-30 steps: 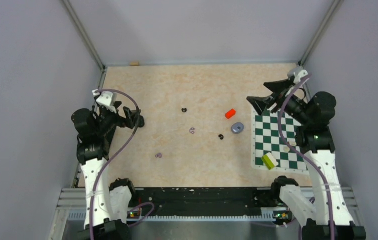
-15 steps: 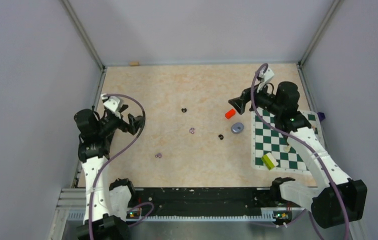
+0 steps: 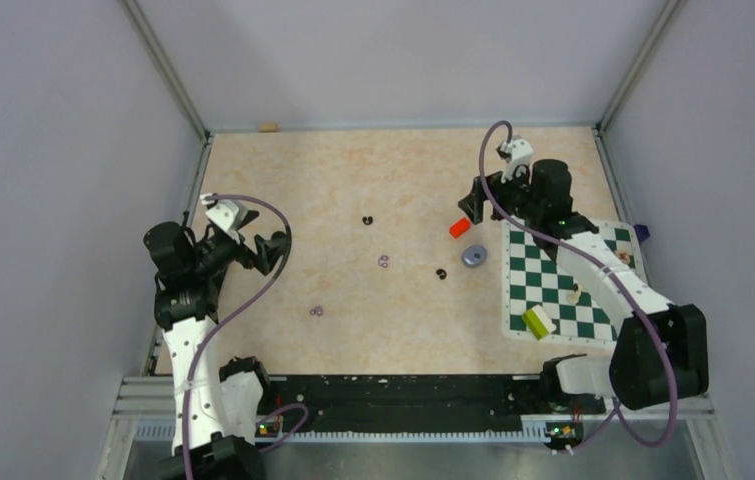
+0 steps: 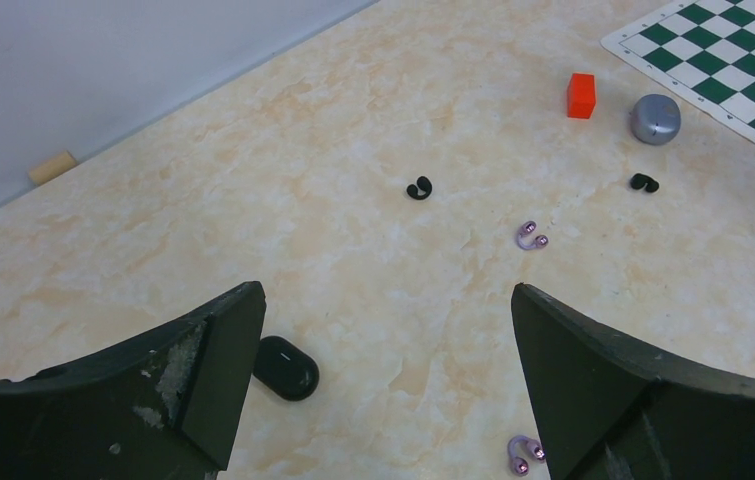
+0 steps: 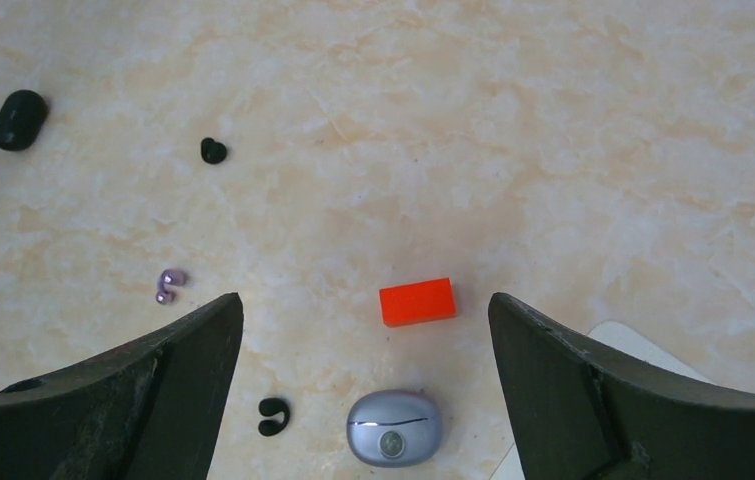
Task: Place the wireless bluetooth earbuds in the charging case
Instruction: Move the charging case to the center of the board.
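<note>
Two black earbuds (image 3: 368, 219) (image 3: 441, 273) and two lilac earbuds (image 3: 384, 262) (image 3: 317, 311) lie scattered on the tabletop. A closed silver-lilac charging case (image 5: 394, 428) sits below a red block (image 5: 417, 301), between the fingers of my open right gripper (image 5: 363, 330), which hovers above them. In the top view that right gripper (image 3: 475, 205) is just behind the block. A closed black charging case (image 4: 286, 367) lies beside the left finger of my open left gripper (image 4: 381, 330), and a lilac earbud (image 4: 524, 452) lies by its right finger. Neither gripper holds anything.
A green-and-white chessboard mat (image 3: 563, 280) covers the right side, with a yellow-white block (image 3: 538, 320) and a small piece (image 3: 575, 293) on it. A small wooden block (image 3: 269, 127) rests against the back wall. Walls close in on three sides.
My right arm has swung left from over the chessboard to above the red block and the silver case. The left gripper has shifted slightly and stayed open.
</note>
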`<state>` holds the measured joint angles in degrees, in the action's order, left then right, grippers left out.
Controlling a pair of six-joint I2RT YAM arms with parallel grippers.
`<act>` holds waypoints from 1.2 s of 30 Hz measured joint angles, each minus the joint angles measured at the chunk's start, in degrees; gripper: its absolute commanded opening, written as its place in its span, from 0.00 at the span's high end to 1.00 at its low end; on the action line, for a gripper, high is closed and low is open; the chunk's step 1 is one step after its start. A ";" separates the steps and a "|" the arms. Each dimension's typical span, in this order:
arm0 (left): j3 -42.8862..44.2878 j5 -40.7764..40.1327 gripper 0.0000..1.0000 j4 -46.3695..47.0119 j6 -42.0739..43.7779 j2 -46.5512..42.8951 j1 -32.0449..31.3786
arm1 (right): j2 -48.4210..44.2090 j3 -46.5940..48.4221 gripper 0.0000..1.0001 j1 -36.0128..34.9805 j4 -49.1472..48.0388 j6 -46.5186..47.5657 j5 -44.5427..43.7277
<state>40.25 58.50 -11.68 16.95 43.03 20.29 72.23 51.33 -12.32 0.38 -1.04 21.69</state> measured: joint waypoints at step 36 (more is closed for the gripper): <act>0.00 5.53 0.01 -2.19 1.70 1.49 1.38 | 24.39 13.27 0.17 -3.50 25.92 13.51 -2.71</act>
<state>40.25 64.03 -13.87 18.65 44.51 21.67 96.62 64.60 -15.81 26.30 12.47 18.98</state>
